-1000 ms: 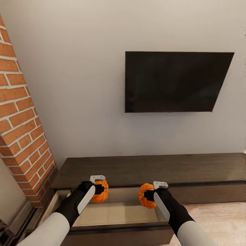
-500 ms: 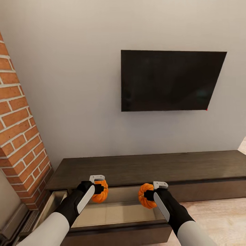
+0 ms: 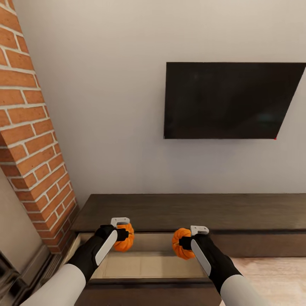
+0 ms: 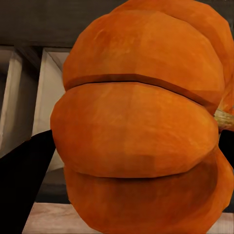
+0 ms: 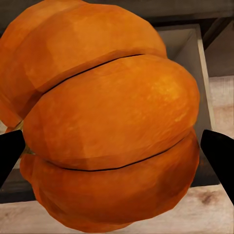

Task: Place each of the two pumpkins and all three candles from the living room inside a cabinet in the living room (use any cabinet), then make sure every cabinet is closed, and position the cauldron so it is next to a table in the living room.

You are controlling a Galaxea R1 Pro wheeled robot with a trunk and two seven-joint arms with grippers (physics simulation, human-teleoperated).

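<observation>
- The left pincer (image 3: 123,234) is gripping an orange pumpkin (image 3: 126,239), fingers closed against its ribbed sides, and is holding it above the open drawer (image 3: 144,263) of the dark brown TV cabinet (image 3: 191,210).
- The right pincer (image 3: 185,242) is clamping a second pumpkin (image 3: 181,243) over the same drawer, apart from the first pumpkin and level with it.
- In the left wrist view the pumpkin (image 4: 141,122) is bulging between dark fingers (image 4: 24,180) (its stem is poking out at one edge).
- In the right wrist view the other pumpkin (image 5: 105,117) is hanging over the drawer's tan inside (image 5: 183,46).
- A black TV (image 3: 231,100) is hanging on the wall above the cabinet, and a brick fireplace (image 3: 32,140) is standing at the cabinet's left end.
</observation>
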